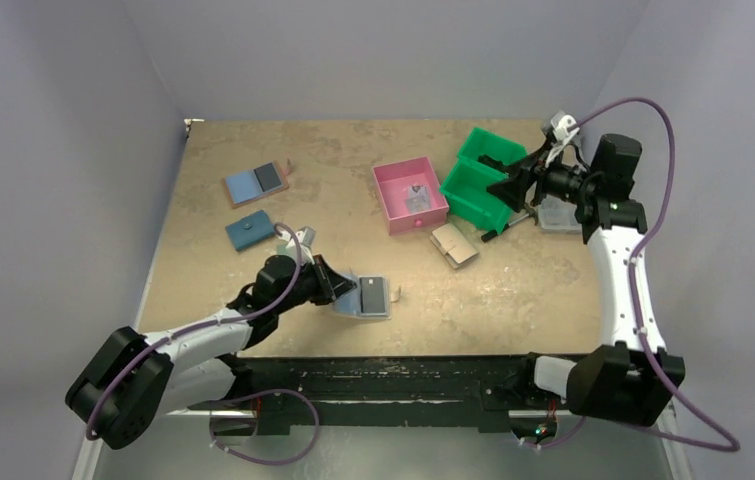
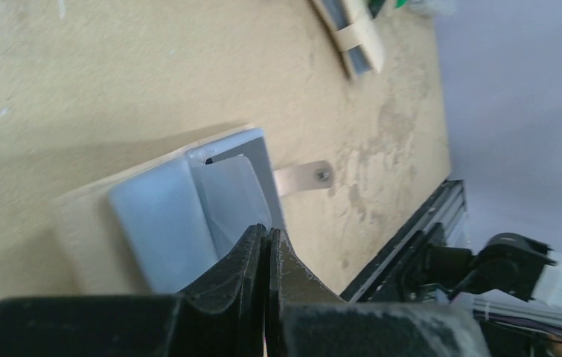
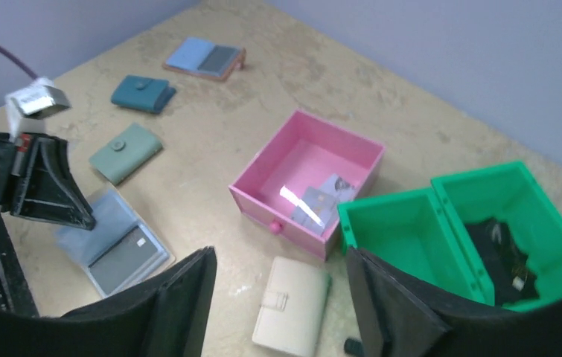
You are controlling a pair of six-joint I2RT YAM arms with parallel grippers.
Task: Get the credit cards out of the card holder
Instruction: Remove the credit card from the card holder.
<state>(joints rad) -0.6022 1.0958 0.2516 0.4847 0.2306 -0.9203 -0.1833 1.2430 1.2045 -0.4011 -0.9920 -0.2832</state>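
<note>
The card holder (image 1: 370, 297) lies open near the table's front edge, one panel pale blue (image 2: 162, 223) and one dark grey (image 3: 123, 256), its snap tab (image 2: 304, 178) pointing right. My left gripper (image 1: 338, 287) is shut, its tips (image 2: 266, 232) pinching the edge of the pale blue panel. Greyish credit cards (image 3: 316, 204) lie in the pink box (image 1: 393, 213). Whether the holder's pockets hold cards I cannot tell. My right gripper (image 3: 279, 256) hangs open and empty, high by the green bins (image 1: 468, 203).
A closed cream wallet (image 3: 292, 305) lies in front of the pink box. A brighter blue open holder (image 1: 256, 182), a teal wallet (image 1: 250, 231) and a sage wallet (image 3: 125, 152) lie back left. One green bin holds something black (image 3: 497, 249).
</note>
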